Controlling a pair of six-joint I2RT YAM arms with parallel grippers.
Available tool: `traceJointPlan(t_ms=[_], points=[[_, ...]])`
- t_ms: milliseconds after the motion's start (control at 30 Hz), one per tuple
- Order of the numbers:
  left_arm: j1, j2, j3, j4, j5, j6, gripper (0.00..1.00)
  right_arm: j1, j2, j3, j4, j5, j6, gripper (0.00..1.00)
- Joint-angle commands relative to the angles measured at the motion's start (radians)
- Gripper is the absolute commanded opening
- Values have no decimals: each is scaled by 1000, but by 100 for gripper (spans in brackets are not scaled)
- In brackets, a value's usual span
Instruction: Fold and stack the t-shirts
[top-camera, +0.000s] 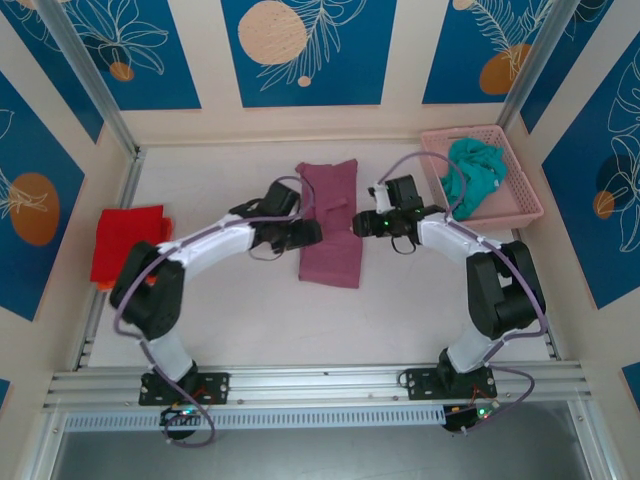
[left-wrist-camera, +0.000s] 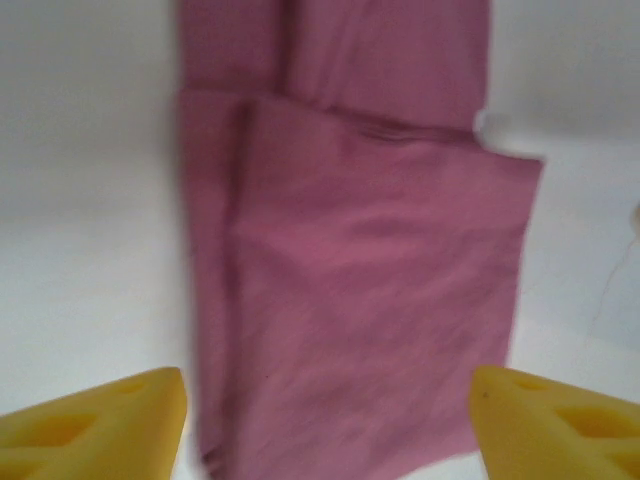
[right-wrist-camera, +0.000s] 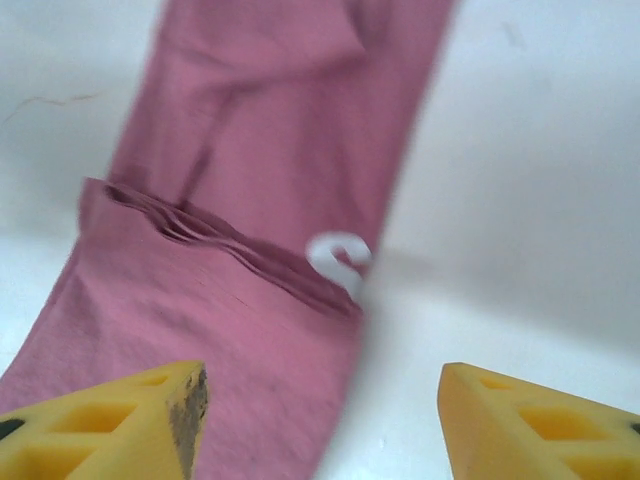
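Mauve t-shirt (top-camera: 330, 225) lies folded into a long narrow strip near the middle of the worktop (top-camera: 250, 310), one flap doubled over the rest; the left fingers (left-wrist-camera: 100, 425) stand well apart on its left side, holding nothing, the cloth lying below the gap; the right fingers (right-wrist-camera: 110, 420) are likewise spread and empty on its right side, one over cloth, the other over bare worktop; the red t-shirt (top-camera: 128, 243) lies folded at the far left; the teal t-shirt (top-camera: 475, 175) sits crumpled in the pink basket (top-camera: 530, 195) at the rear right.
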Motion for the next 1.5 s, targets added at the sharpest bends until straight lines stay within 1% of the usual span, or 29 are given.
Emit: traceJointPlan(t_ms=[0, 33, 67, 133, 233, 367, 500, 567, 733, 900, 1033, 1133, 1300, 1367, 1400, 1467], points=[[-25, 125, 124, -66, 35, 29, 49, -13, -16, -60, 36, -113, 251, 58], [-24, 161, 152, -83, 39, 26, 39, -13, -16, -62, 31, -115, 251, 56], [-24, 185, 166, -97, 30, 27, 34, -14, -15, -62, 30, -123, 247, 53], [-25, 204, 160, -117, -23, 28, 29, -15, -6, -57, 30, -141, 239, 49], [-24, 206, 108, -111, -67, 28, 25, -17, 38, -33, 30, -164, 228, 41], [-26, 207, 39, -89, -72, 11, 22, -14, 113, 13, 42, -202, 226, 26], [-26, 178, -35, -51, -83, -10, 22, -6, 173, 54, 53, -229, 224, 18], [-25, 172, -60, -36, -77, -18, 22, -2, 207, 77, 50, -251, 217, 16], [-38, 158, -106, -22, -68, -32, 21, 11, 240, 82, 45, -260, 210, 15], [-75, 95, -222, 22, -57, -80, 22, 31, 194, -9, 60, -258, 218, 15], [-119, 23, -331, 61, -49, -135, 22, 63, 112, -108, 72, -244, 237, 15], [-145, -20, -382, 68, -44, -170, 22, 88, 42, -170, 68, -231, 250, 15], [-188, -92, -423, 70, -43, -210, 23, 117, -86, -202, 5, -184, 245, 16], [-195, -124, -422, 57, -50, -215, 24, 116, -148, -198, -32, -146, 217, 19], [-195, -147, -422, 52, -62, -216, 26, 115, -181, -193, -52, -115, 193, 22], [-193, -195, -413, 33, -99, -207, 35, 115, -241, -178, -85, -74, 122, 31]])
